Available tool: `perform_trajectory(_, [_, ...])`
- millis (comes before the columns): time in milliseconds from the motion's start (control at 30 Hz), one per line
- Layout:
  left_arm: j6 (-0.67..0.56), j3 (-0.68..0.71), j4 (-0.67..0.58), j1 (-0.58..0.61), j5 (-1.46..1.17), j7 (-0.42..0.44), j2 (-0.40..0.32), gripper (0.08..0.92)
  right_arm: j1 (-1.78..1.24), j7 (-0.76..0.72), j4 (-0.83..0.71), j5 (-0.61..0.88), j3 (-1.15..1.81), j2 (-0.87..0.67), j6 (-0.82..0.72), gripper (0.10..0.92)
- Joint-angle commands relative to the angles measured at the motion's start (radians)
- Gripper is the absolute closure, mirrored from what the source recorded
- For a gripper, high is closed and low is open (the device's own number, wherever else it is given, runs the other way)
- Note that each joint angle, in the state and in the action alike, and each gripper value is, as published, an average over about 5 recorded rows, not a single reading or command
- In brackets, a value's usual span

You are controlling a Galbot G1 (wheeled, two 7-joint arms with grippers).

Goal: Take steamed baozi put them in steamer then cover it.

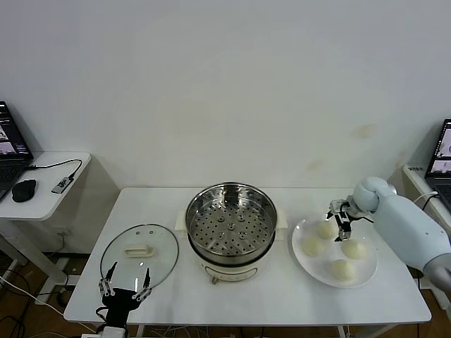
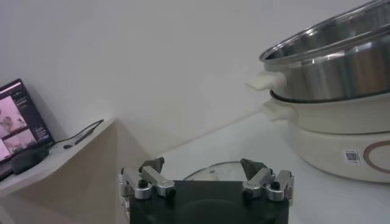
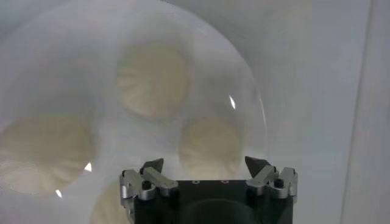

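At the middle of the white table [image 1: 282, 296] stands the steamer [image 1: 230, 224], its perforated tray bare and uncovered. To the steamer's right lies a flat white plate [image 1: 308, 266] carrying all four steamed baozi [image 1: 343, 269], none yet moved. The right hand [image 1: 342, 220] hangs directly over the plate's far side, on the side away from the robot, just above the bun at the plate's far edge; its fingers [image 3: 151, 167] are spread wide with nothing between them, and the right wrist view looks straight down past them onto the buns. To the steamer's left, the cover [image 1: 139, 255] lies flat on the table, handle up. The left hand [image 1: 125, 286] waits at the cover's near edge, fingers wide apart and holding nothing. Farther left of the steamer, a side desk [image 1: 49, 189] carries a mouse [image 1: 24, 189].
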Motion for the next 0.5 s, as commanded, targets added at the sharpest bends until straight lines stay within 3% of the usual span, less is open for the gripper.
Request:
perform_trajectory(33, [-0.001, 0.0, 0.0, 0.001, 0.002, -0.001, 0.0, 0.177, 0.006, 0.003, -0.026, -0.023, -0.003, 0.019, 0.003, 0.238])
perform_trajectory(500, [-0.002, -0.001, -0.01, 0.009, 0.009, -0.002, -0.003, 0.177, -0.005, 0.019, -0.028, -0.026, 0.012, 0.025, -0.005, 0.351])
